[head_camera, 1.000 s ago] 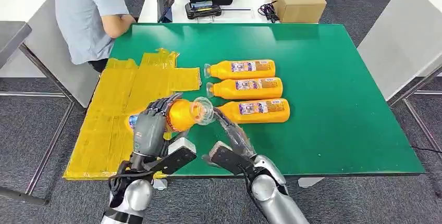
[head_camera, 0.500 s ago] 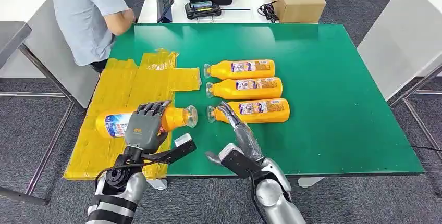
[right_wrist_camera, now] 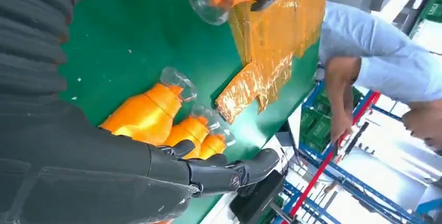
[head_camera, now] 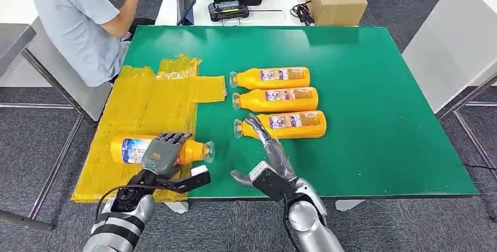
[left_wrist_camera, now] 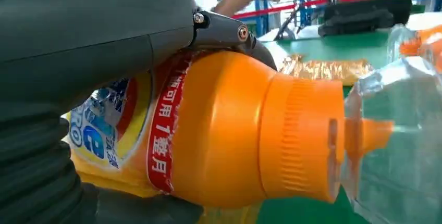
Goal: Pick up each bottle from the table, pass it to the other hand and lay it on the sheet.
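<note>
Lower left of the head view: left hand point(head_camera: 159, 153) clamped around an orange bottle point(head_camera: 132, 149) lying over the yellow sheet point(head_camera: 146, 102), apparently touching it, while the right hand point(head_camera: 266, 143), fingers apart and empty, reaches toward three bottles point(head_camera: 275, 102) at desk point(head_camera: 375, 117) centre.

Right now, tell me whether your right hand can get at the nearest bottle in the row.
Probably yes. The right hand is open, holds nothing, and its fingertips are still well above the table, higher than the nearest bottle. Nothing stands between them; the left hand holds its own bottle over the yellow sheet, well aside.
</note>
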### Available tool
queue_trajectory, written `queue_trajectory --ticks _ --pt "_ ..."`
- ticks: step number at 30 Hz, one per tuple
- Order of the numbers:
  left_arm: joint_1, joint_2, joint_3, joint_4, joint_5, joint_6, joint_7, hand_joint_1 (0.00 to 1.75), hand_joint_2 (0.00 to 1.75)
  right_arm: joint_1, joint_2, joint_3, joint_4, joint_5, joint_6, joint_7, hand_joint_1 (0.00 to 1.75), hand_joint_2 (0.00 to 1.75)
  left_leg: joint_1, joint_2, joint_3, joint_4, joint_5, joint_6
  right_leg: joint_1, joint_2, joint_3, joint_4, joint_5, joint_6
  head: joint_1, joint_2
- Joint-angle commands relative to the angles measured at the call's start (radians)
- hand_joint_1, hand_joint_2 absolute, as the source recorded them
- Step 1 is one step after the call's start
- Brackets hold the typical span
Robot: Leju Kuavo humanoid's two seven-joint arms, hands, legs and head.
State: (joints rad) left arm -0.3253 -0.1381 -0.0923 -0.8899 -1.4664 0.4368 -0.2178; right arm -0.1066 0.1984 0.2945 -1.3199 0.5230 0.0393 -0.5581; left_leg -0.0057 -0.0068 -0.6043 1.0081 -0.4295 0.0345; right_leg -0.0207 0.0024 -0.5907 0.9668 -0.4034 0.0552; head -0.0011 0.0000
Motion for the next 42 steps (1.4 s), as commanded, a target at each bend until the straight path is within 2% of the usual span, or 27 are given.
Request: queue_trajectory --ticks 1,2,3,5,14,16,20,24,29,36,42 --pt "-0.072 0.051 -0.039 0.199 -0.036 -0.029 0.055 0.4 1.75 -0.045 -0.006 -0.004 0.097 -0.01 0.008 -0.009 0.0 1.75 0.002 0.003 0.007 0.0 -0.002 -0.003 0.002 0.002 0.006 0.0 -0.001 -0.004 0.0 0.0" --pt "-0.072 0.051 -0.039 0.199 -0.036 -0.029 0.055 0.37 1.75 -0.045 -0.006 -0.004 0.097 -0.01 0.008 -0.009 0.0 1.75 0.001 0.002 0.004 -0.001 -0.001 -0.002 0.001 0.001 0.004 -0.001 -0.001 -0.002 0.0 0.0" --pt "-0.074 0.053 -0.038 0.211 -0.036 -0.024 0.053 0.14 1.75 -0.048 -0.006 -0.003 0.101 -0.01 0.008 -0.01 0.0 1.75 0.002 0.002 0.005 -0.001 -0.001 -0.002 0.002 0.001 0.005 -0.001 0.0 -0.003 0.0 0.0" --pt "-0.08 0.054 -0.04 0.225 -0.04 -0.026 0.059 0.0 1.75 -0.052 -0.006 -0.003 0.108 -0.012 0.009 -0.012 0.0 1.75 0.002 0.003 0.007 -0.001 -0.002 -0.003 0.002 0.001 0.007 -0.001 -0.001 -0.004 0.0 0.0" --pt "-0.079 0.057 -0.045 0.251 -0.034 -0.027 0.032 0.0 1.75 -0.056 -0.008 -0.005 0.117 -0.02 0.01 -0.017 0.0 1.75 0.001 0.002 0.006 -0.001 -0.001 -0.002 0.001 0.001 0.005 -0.001 0.0 -0.002 -0.001 0.0" --pt "-0.091 0.059 -0.052 0.309 -0.022 -0.074 0.027 0.0 1.75 -0.07 -0.01 -0.011 0.143 -0.031 0.013 -0.026 0.0 1.75 0.002 0.003 0.009 -0.001 -0.001 -0.003 0.002 0.002 0.008 -0.001 0.0 -0.003 0.0 0.0" --pt "-0.091 0.059 -0.052 0.309 -0.022 -0.074 0.027 0.0 1.75 -0.07 -0.01 -0.011 0.143 -0.031 0.013 -0.026 0.0 1.75 0.001 0.002 0.016 -0.002 0.0 -0.002 0.001 0.002 0.016 -0.002 0.001 -0.003 0.0 0.0" --pt "-0.099 0.056 -0.05 0.328 -0.011 -0.103 0.031 0.0 1.75 -0.076 -0.009 -0.014 0.156 -0.035 0.013 -0.029 0.0 1.75 0.001 0.003 0.016 -0.003 0.001 -0.003 0.002 0.002 0.016 -0.002 0.001 -0.004 0.0 0.0" --pt "-0.098 0.051 -0.058 0.32 -0.011 -0.055 0.036 0.0 1.75 -0.077 -0.009 -0.023 0.167 -0.036 0.006 -0.034 0.0 1.75 0.001 0.001 0.018 -0.002 0.001 -0.002 0.001 0.001 0.018 -0.002 0.001 -0.003 0.0 0.0" --pt "-0.034 -0.016 -0.093 0.079 -0.011 -0.001 0.023 0.0 1.75 -0.048 -0.005 -0.035 0.12 -0.007 -0.01 -0.016 0.0 1.75 0.0 -0.002 0.017 -0.001 0.002 -0.002 0.0 -0.002 0.017 -0.001 0.0 -0.002 0.0 0.0" --pt "0.072 -0.048 -0.196 -0.225 0.046 -0.003 -0.023 0.0 1.75 -0.03 -0.004 -0.051 0.086 0.01 -0.021 -0.001 0.0 1.75 0.001 -0.003 0.012 0.0 0.001 -0.002 0.001 -0.004 0.014 0.0 -0.001 -0.002 0.0 0.0"
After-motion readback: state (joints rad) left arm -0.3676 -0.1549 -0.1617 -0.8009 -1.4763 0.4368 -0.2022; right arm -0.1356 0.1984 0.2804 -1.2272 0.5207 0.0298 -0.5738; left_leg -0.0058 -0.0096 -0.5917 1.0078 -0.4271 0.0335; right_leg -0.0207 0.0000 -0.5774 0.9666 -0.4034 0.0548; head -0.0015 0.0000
